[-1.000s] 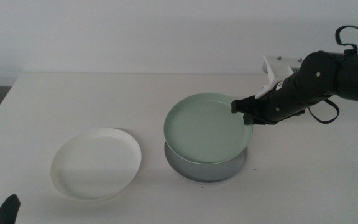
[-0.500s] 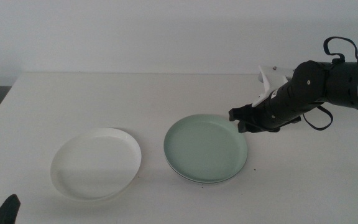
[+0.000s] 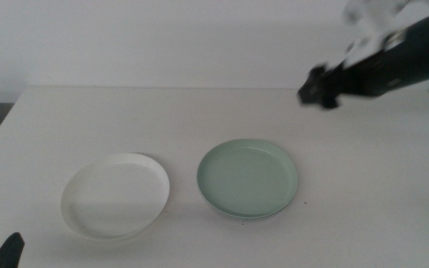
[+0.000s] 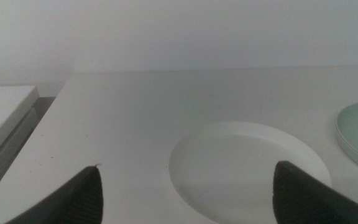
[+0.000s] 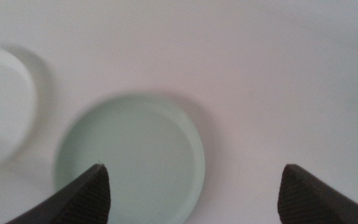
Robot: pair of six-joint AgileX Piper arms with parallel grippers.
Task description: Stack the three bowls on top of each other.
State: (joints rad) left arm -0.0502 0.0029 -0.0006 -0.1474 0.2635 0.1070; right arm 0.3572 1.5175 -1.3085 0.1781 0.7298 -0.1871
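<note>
Bowls sat on the white desk [image 3: 199, 112] in two spots. The pale mint green bowl [image 3: 247, 178] lay nested on the grey bowl [image 3: 238, 217], of which only a thin pale rim showed along the near edge under the green one. The white bowl [image 3: 115, 195] lay alone just beside the green bowl, on the side toward the left arm, with a narrow strip of desk between the two rims; it did not touch the stack.

The right gripper [image 3: 317, 87] hung in the air above the desk, beyond the green bowl and toward the right arm's side, well apart from the bowl and blurred in the middle view. In the right wrist view its jaws stood wide apart with nothing between them, the green bowl showing on the desk below, and part of the white bowl's rim at the picture's edge.

The left gripper [image 3: 4, 251] waited low at the near edge of the desk, near the white bowl on the side away from the green bowl. In the left wrist view its jaws were spread wide and held nothing; the white bowl lay on the desk ahead of them, and a slice of the green bowl showed beyond it.
</note>
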